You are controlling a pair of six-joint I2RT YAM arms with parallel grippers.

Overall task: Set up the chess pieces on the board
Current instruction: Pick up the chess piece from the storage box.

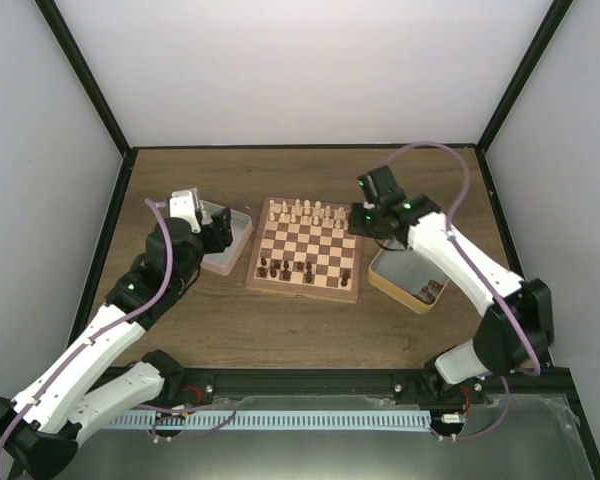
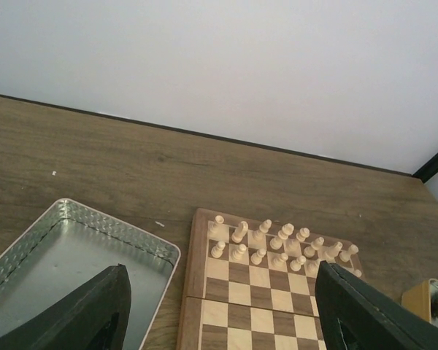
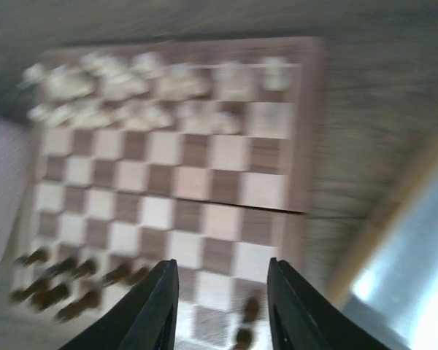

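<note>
The board [image 1: 302, 291] lies mid-table. Dark brown chess pieces [image 1: 280, 268] stand along its near rows, with two more [image 1: 345, 278] at the near right. In the blurred right wrist view those pieces [image 3: 58, 281] show at the lower left, and a couple [image 3: 244, 321] sit just below the gap between the fingers. My right gripper [image 3: 223, 306] hovers open and empty over the board's right side [image 1: 363, 215]. My left gripper [image 2: 223, 321] is open and empty, above the left tin's edge [image 1: 218, 228].
Pale cream chessmen [image 2: 277, 244] fill the board's two far rows. A silver tin [image 2: 58, 248] lies left of the board. A yellow-rimmed tin [image 1: 405, 275] to the right holds some dark pieces [image 1: 432, 290]. Walls enclose the table on three sides.
</note>
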